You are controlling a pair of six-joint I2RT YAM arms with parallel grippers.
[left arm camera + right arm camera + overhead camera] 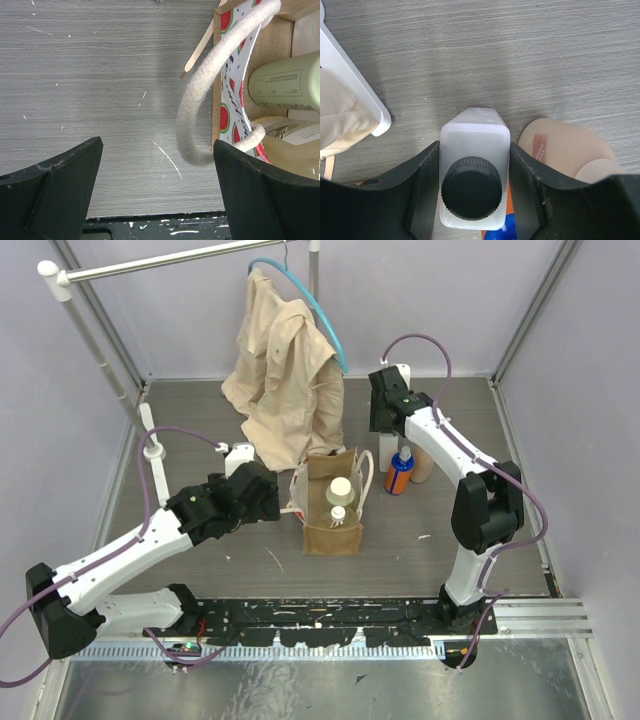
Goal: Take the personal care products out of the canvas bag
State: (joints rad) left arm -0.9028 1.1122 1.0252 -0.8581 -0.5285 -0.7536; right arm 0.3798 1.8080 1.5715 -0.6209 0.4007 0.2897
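Note:
The canvas bag [332,530] stands upright mid-table with a pale olive cream-capped bottle [340,490] and a small clear white-capped bottle [338,514] inside. My left gripper [272,496] is open and empty just left of the bag; in the left wrist view its jaws [157,195] stand wide apart by the cream loop handle [197,110], with the olive bottle [285,82] visible inside. My right gripper [388,426] has its jaws around the white jug-shaped bottle [475,140] with a black cap, right of the bag. The orange blue-capped bottle [400,473] and the peach bottle [423,462] stand beside it.
A beige shirt [285,370] on a blue hanger hangs from a rack behind the bag. One of the rack's white feet [240,452] lies near my left gripper and the other shows in the right wrist view [350,75]. A black strip [320,615] runs along the near edge.

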